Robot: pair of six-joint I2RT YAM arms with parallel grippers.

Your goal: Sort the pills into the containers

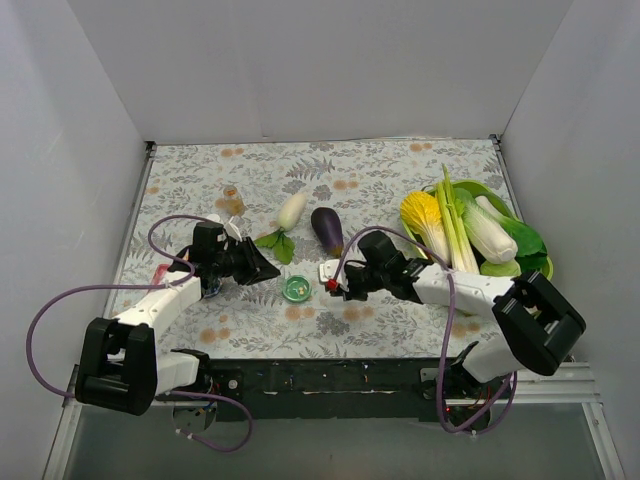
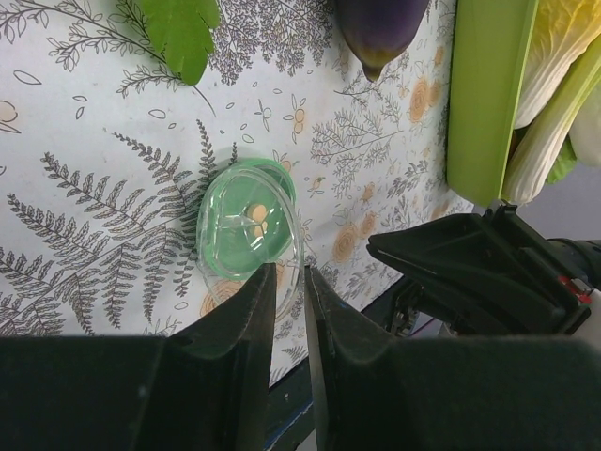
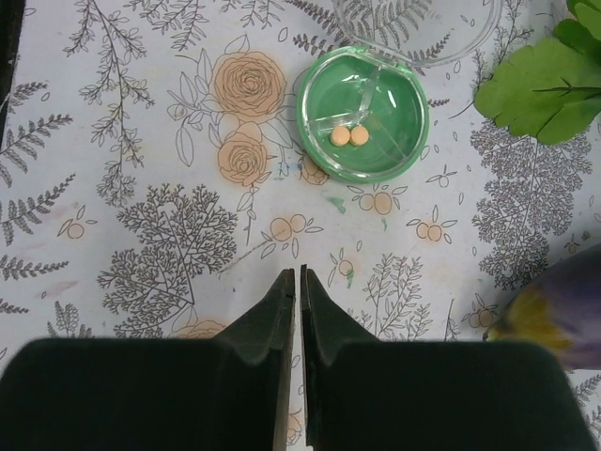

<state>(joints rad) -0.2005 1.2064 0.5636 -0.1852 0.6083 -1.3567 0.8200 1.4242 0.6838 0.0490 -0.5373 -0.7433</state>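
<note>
The left gripper (image 2: 288, 282) sits low over the table. Its 2 black fingers are drawn close, leaving a narrow slot with nothing visible in it. Just ahead of those jaws lies the green dish (image 2: 246, 230), so near that its rim shows through the slot. My guess is that this arm is parked there to guard or steady the dish rather than to carry anything.

The dish is open. Its clear lid (image 3: 413, 23) is folded back on the far side from the right jaws, which leaves the compartments reachable from above. 2 pale orange pills (image 3: 349, 136) rest together in 1 compartment, against a clear divider.

The right gripper (image 3: 297, 282) points at the same dish, which lies ahead of its jaws and a little to their right, apart from them. These jaws are pressed almost flat together, with only a hairline between them. No pill shows in that line, and something that small could be pinched there without this view revealing it. From above, the 2 grippers flank the dish, 1 on each side, probably so either can work at it without crossing the other.

Well behind the left jaws, what looks like a small amber bottle (image 1: 232, 199) stands alone. A green leaf (image 3: 540, 85) and a purple eggplant (image 1: 327, 230) lie to the right of the right jaws. The lime-green tray (image 2: 488, 94) of vegetables is off to the right of the left jaws, clear of the sorting spot.
</note>
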